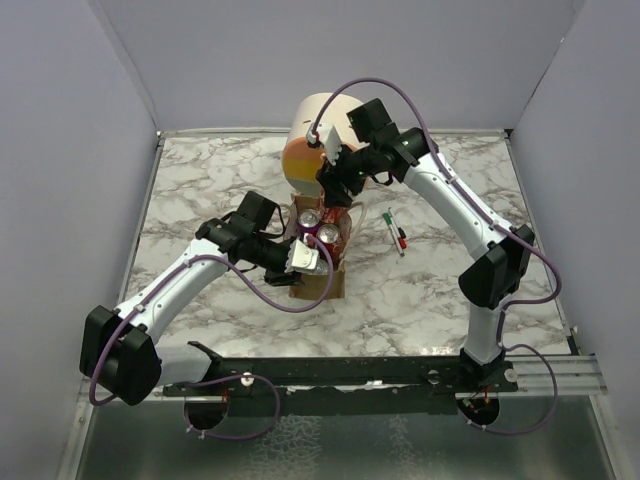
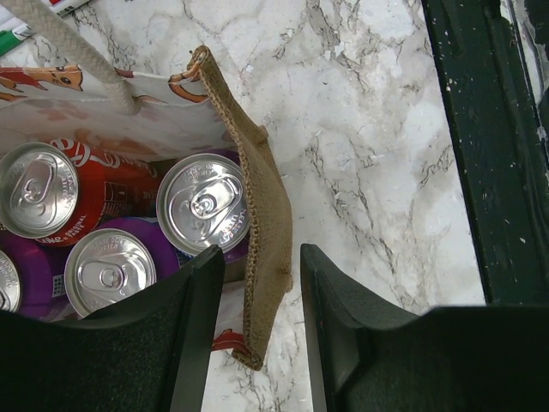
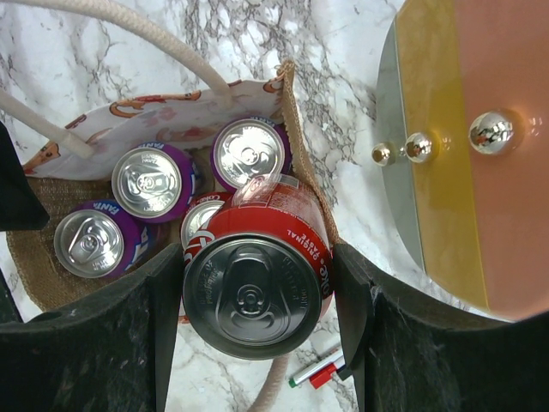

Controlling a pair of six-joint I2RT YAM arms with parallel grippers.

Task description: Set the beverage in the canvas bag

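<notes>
The beverage, a red cola can [image 3: 257,283], hangs over the open canvas bag [image 3: 296,137] with my right gripper [image 3: 257,257] shut on its sides. Below it, several purple and red cans [image 3: 154,182] stand upright inside the bag. My left gripper [image 2: 262,257] straddles the bag's tan wall [image 2: 262,215], one finger inside and one outside. Gaps show on both sides of the wall, so it is open. From above, the bag [image 1: 322,280] sits mid-table between the left gripper [image 1: 305,258] and the right gripper [image 1: 335,195].
A large cream cylinder with orange-yellow drawer fronts [image 1: 310,140] stands just behind the bag, close to my right gripper. Its knobbed front [image 3: 463,146] shows in the right wrist view. Green and red markers [image 1: 395,232] lie to the bag's right. A dark rail [image 2: 480,129] runs along the near edge.
</notes>
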